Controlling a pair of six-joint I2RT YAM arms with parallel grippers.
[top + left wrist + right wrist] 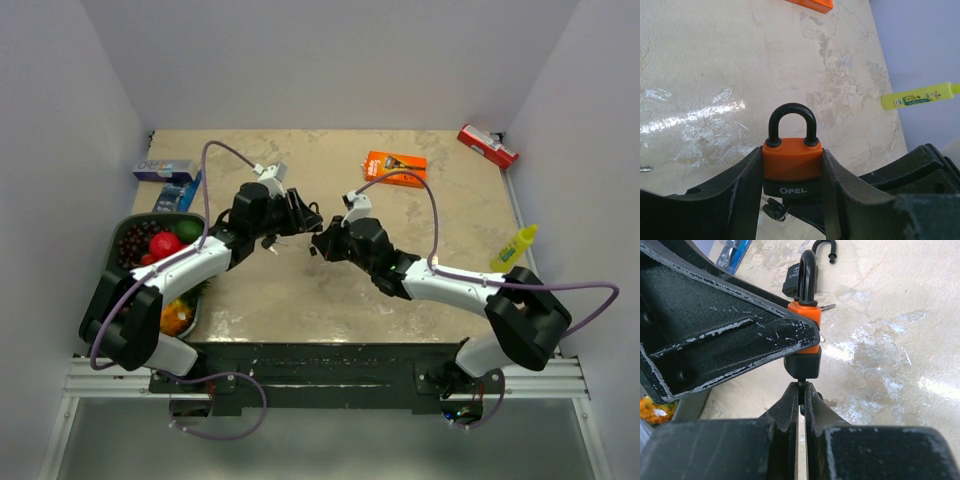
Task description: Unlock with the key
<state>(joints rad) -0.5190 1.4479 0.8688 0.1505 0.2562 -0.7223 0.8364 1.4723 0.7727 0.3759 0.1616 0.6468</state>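
Note:
An orange padlock with a black shackle and a black base marked OPEL is clamped between my left gripper's fingers and held above the table, shackle seated in the body. In the right wrist view the padlock hangs just ahead of my right gripper, which is shut on the key; the key's blade enters the bottom of the lock. A second key on a ring dangles below the lock. In the top view the two grippers meet at mid-table.
A second black padlock with an open shackle lies on the table beyond the held lock. A fruit bowl and blue box sit left; an orange box, red box and yellow bottle sit right.

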